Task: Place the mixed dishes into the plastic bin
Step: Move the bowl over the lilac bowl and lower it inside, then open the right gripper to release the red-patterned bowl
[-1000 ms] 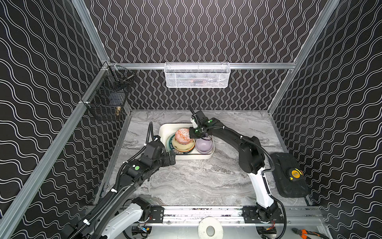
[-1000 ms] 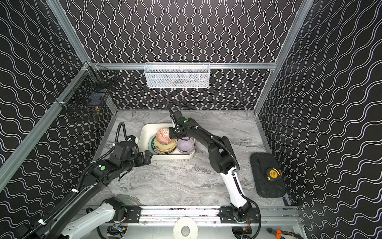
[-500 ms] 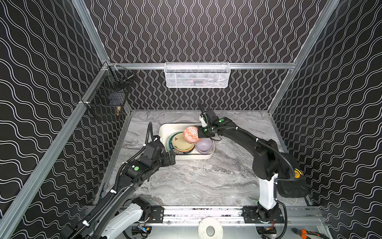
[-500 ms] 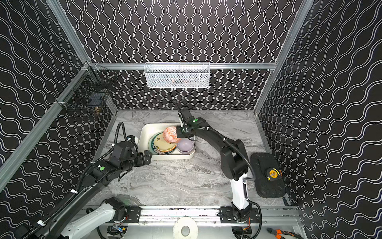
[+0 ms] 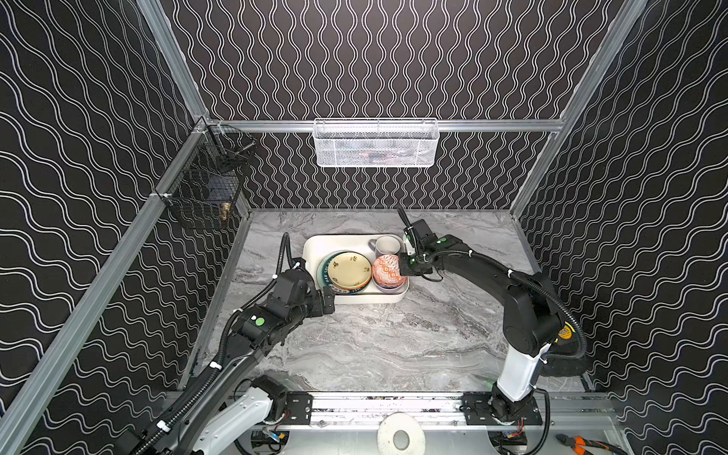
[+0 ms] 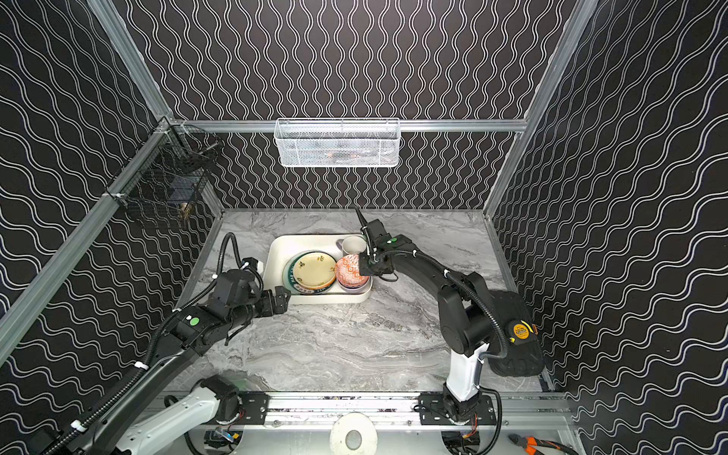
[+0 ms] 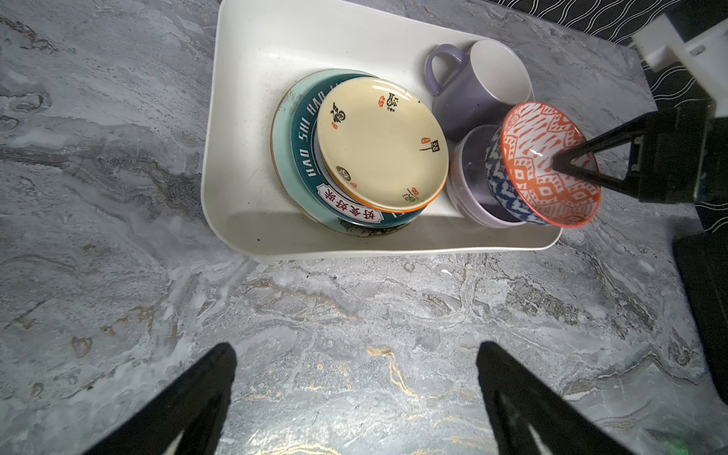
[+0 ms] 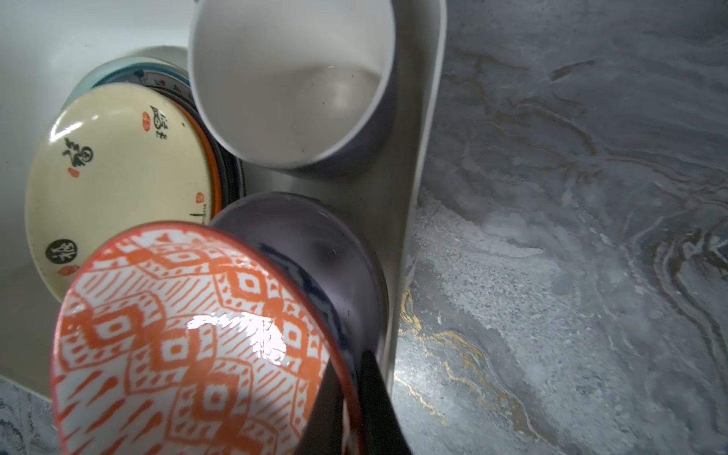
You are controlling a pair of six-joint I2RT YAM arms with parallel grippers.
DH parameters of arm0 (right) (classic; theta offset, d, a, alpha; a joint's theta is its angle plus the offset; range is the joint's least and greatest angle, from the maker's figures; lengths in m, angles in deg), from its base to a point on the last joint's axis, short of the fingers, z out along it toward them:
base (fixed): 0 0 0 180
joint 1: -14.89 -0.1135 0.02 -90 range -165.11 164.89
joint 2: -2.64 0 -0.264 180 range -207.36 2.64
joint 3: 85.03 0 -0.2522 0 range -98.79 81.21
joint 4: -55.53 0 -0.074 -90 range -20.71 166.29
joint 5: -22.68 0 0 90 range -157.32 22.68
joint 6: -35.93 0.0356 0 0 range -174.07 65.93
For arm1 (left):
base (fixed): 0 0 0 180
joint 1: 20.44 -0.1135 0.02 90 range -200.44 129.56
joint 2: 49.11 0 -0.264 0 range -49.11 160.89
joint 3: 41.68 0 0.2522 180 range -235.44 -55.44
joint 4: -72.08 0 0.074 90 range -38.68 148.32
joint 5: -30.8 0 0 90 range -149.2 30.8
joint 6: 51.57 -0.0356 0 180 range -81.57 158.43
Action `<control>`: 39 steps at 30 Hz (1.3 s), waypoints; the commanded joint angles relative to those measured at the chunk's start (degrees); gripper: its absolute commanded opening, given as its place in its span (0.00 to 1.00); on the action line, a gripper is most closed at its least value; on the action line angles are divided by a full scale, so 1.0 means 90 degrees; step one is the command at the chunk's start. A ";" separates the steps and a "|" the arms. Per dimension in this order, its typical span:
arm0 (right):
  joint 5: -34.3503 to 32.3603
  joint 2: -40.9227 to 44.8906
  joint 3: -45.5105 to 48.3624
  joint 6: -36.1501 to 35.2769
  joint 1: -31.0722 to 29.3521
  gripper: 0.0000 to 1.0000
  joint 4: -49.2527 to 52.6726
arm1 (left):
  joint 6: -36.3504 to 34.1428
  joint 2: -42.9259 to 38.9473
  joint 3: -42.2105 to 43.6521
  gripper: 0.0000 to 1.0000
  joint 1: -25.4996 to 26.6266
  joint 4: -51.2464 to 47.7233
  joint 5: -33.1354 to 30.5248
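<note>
The right gripper (image 7: 556, 163) is clamped on the right rim of the orange bowl (image 7: 532, 185), one finger inside and one outside. The bowl hangs tilted over the lavender bowl (image 7: 472, 177) in the near right corner of the bin (image 5: 315, 248). The step in hand looks like nesting the one in the other. To do it well, level the bowl first so its foot goes down flat, and centre it on the lavender bowl. Then lower slowly until it seats, and only then let the jaws part. The outer finger sits close to the bin's right wall, so it should lift straight up afterwards. Whether the foot already touches the lavender bowl cannot be told. The left gripper (image 7: 354, 350) is wide open and empty over the table (image 5: 374, 346), just near of the bin's near left corner. It is best kept there, clear of the work. The orange bowl is glossy, with an orange diamond pattern on white inside, a blue-and-white pattern outside and an orange rim. The mug (image 5: 388, 246) stands upright just beyond it, in the far right corner. The plates (image 5: 350, 270) lie stacked to its left, a cream one on top. No dish shows on the table outside the bin.
</note>
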 commanded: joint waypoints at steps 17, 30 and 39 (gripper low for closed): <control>0.0224 -0.0425 -0.0046 -0.0040 0.0095 0.18 -0.0386 | -0.0089 0.0031 0.0013 0.99 -0.0012 0.0081 0.0025; -0.0468 0.0214 -0.0067 -0.0226 0.0092 0.33 0.0056 | -0.0128 0.0137 0.0003 0.99 -0.0018 0.0101 0.0093; -0.0361 0.0130 0.0098 -0.0237 0.0110 0.21 0.0012 | -0.0108 0.0080 0.0013 0.99 -0.0022 0.0091 0.0064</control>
